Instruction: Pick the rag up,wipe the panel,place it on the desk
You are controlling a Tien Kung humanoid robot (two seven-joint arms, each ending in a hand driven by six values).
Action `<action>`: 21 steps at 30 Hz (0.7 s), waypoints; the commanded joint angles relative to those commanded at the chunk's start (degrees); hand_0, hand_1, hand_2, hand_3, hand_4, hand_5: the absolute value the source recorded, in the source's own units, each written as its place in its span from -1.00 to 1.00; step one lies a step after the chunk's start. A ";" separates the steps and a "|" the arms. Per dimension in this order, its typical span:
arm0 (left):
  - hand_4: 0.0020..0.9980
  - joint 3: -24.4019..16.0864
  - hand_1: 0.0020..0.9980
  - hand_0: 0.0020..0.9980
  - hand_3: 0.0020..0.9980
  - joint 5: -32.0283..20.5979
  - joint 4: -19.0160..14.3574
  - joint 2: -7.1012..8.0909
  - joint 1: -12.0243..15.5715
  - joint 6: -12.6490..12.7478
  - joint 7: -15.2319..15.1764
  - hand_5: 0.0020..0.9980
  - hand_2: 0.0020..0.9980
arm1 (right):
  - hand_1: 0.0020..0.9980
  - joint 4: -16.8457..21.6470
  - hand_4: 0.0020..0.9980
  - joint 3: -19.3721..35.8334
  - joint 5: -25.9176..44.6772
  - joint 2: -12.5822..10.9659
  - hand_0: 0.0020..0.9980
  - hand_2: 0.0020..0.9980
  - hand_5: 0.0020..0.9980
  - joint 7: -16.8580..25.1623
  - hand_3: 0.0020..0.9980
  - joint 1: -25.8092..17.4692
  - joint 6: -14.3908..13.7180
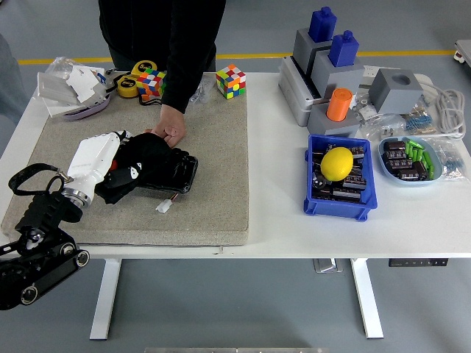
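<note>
Item: black rag (147, 156), lying bunched over a dark flat panel (176, 176) on the grey felt mat (221, 147) covering the left of the white surface (412, 220).

Robot hand (110, 158), left: white-shelled, coming in from the lower left, resting on the rag's left part; fingers appearing to be pressing into the cloth, though the dark folds are hiding whether they are closing on it. Right one not showing.

Person's hand (168, 132): reaching from the far side, touching the far edge of the rag.

Handling, judged: soft, light, limp, likely sliding under pressure; best gathering a thick fold at the middle, not a loose edge.

Nearby: a small white connector (163, 207) just beside the panel's front edge.
</note>
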 joint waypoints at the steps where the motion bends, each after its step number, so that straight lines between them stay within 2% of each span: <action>1: 0.08 -0.30 -0.76 -0.61 0.27 -0.09 0.34 0.15 0.18 0.09 -0.20 -0.81 -0.10 | 0.26 0.01 1.00 0.03 -0.01 0.01 0.45 0.35 0.29 -0.02 0.28 -0.02 0.00; 21: 0.08 -7.94 -0.76 -0.61 0.27 0.28 4.56 2.61 3.51 0.10 -1.16 -0.81 -0.11 | 0.26 0.06 1.00 0.40 -0.23 0.17 0.45 0.35 0.30 -0.05 0.28 -0.33 -0.04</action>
